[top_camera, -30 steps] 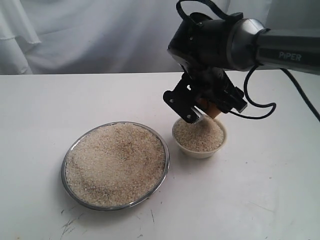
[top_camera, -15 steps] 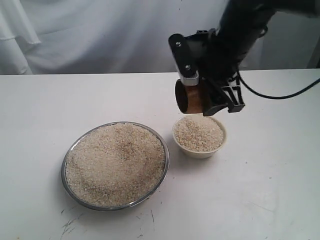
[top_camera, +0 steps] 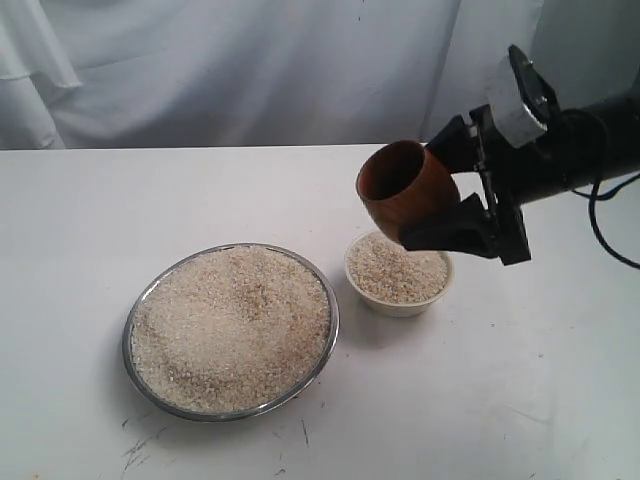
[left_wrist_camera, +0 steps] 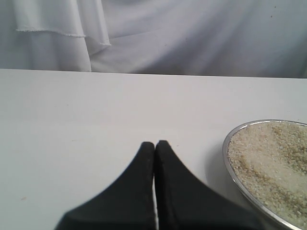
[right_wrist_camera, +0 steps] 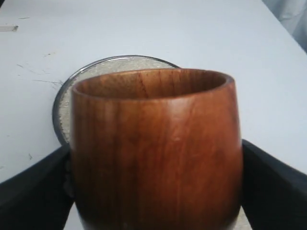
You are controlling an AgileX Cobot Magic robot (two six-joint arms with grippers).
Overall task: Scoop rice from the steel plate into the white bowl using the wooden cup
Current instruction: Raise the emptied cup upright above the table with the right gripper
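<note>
The steel plate (top_camera: 128, 345) lies at the front left, heaped with rice (top_camera: 230, 325). Just to its right stands the white bowl (top_camera: 400, 308), with rice (top_camera: 398, 270) in it. My right gripper (top_camera: 432, 188) is shut on the wooden cup (top_camera: 405, 190) and holds it in the air above the bowl, its mouth tilted up and to the left. In the right wrist view the cup (right_wrist_camera: 156, 143) fills the frame between the black fingers (right_wrist_camera: 273, 187), with the plate's rim (right_wrist_camera: 60, 103) behind it. My left gripper (left_wrist_camera: 154, 143) is shut on nothing, over bare table beside the plate (left_wrist_camera: 230, 158).
A white cloth backdrop (top_camera: 220, 70) hangs behind the table. The right arm and its cable (top_camera: 600, 150) come in from the right edge. Faint dark scuffs (top_camera: 140, 450) mark the table in front of the plate.
The cup was tipped mouth-down over the bowl a second ago. It has since turned back up, and the right gripper is still above the bowl. Plate and bowl have not moved.
</note>
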